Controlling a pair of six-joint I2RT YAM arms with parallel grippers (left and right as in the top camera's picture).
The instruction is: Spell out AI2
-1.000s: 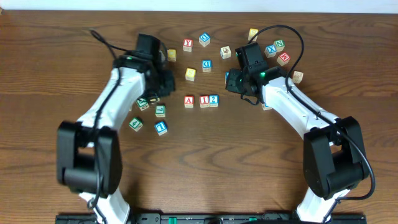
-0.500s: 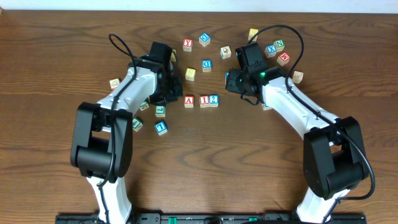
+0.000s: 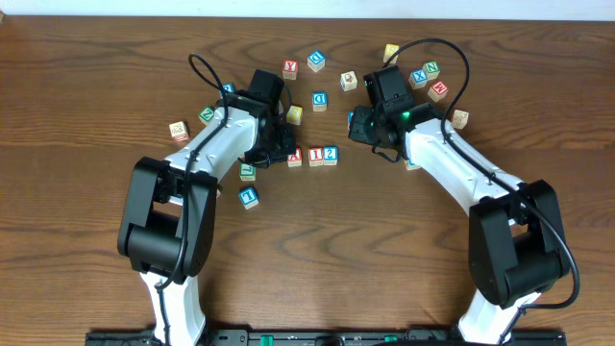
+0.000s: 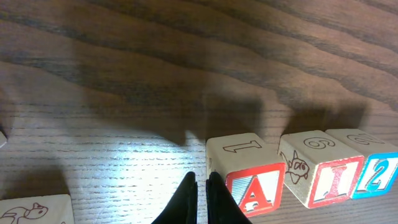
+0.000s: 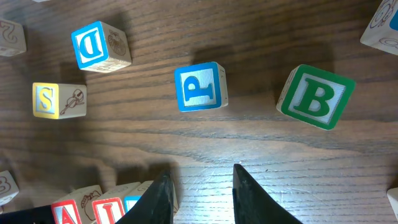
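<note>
Swinging in from the frame's left since a second ago, the left hand, pressed together, sits just left of the A on the counter; I and 2 continue rightward. Part-spread and empty, the right hand hovers farther off.

Dark wood-grain tabletop. Resting on it side by side in a row: red-framed A cube, red-framed I cube, blue-framed 2 cube. Scattered around: other lettered cubes.

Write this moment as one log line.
left hand: shut, beside A cube | right hand: open, empty | row: A cube, I cube, 2 cube side by side
</note>
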